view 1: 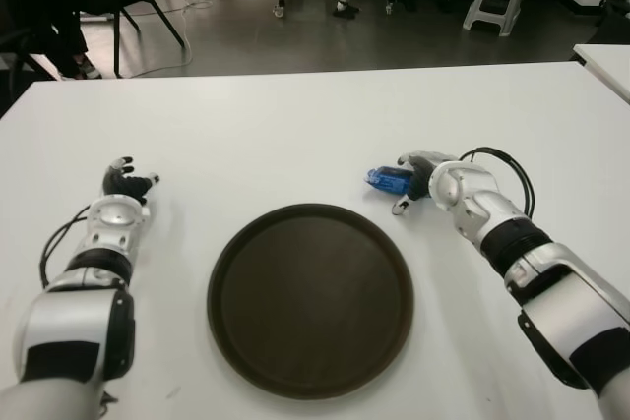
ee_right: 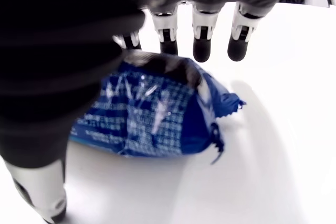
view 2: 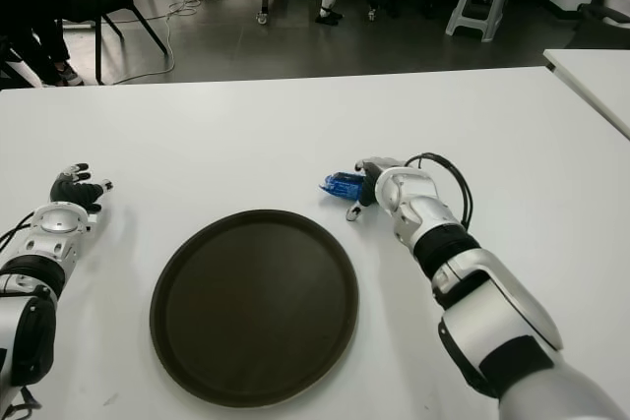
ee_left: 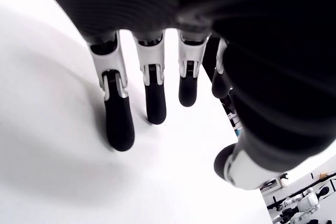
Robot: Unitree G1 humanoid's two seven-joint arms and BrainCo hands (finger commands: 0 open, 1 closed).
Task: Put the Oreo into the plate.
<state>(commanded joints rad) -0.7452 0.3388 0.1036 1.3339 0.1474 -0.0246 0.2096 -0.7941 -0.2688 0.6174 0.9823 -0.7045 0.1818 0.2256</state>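
**Oreo packet under the right hand, not yet lifted**

Oreo packet (ee_right: 152, 111), a small blue foil wrapper with crimped ends, lies on the white table (view 1: 295, 125) just beyond the far right rim of the round dark plate (view 1: 308, 300), near it but not touching. The right hand (view 1: 418, 182) sits over the packet's right end. In its wrist view the fingers (ee_right: 202, 45) reach straight out past the packet's far side and the thumb hangs on the near side, so the hand straddles the wrapper with the fingers extended, not closed on it. Whether the palm presses on the foil I cannot tell.

The packet looks light and thin. Its glossy film is probably slippery, and the biscuits inside are brittle, so a hard squeeze could crack them. The wrapper will likely crinkle and give before the fingers meet anything firm. The best hold is probably across the middle of the packet, fingers on the far long edge and thumb on the near one. The flimsy crimped ends would likely bend or slip.

The left hand (view 1: 123, 189) shows near the table's left edge, well left of the plate, fingers loosely extended and holding nothing.
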